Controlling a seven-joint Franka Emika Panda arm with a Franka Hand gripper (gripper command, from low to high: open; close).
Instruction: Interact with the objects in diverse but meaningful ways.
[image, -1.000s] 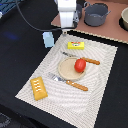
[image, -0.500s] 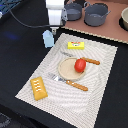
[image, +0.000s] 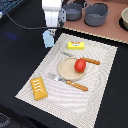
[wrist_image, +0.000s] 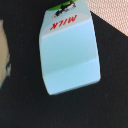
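Note:
The light blue house-shaped carton (image: 48, 38) lies on the dark table just off the placemat's far corner. In the wrist view the carton (wrist_image: 67, 50) takes up the middle of the frame and reads "MILK". My gripper (image: 50, 28) hangs right above it; its fingers are visible in the exterior view. A red tomato (image: 80, 65) sits on a tan plate (image: 66, 70). A flat yellow box (image: 76, 45) lies beyond the plate. An orange ridged block (image: 39, 88) rests on the mat's near corner at the exterior view's left.
A striped placemat (image: 102, 95) carries a fork (image: 70, 82) and a knife (image: 90, 61), both with orange handles. Two grey pots (image: 96, 14) stand on a brown surface at the back, beside the arm. A bowl (image: 124, 19) shows at the exterior view's right edge.
The arm has shifted toward the exterior view's left and now sits above the carton. The carton and the other objects have not moved.

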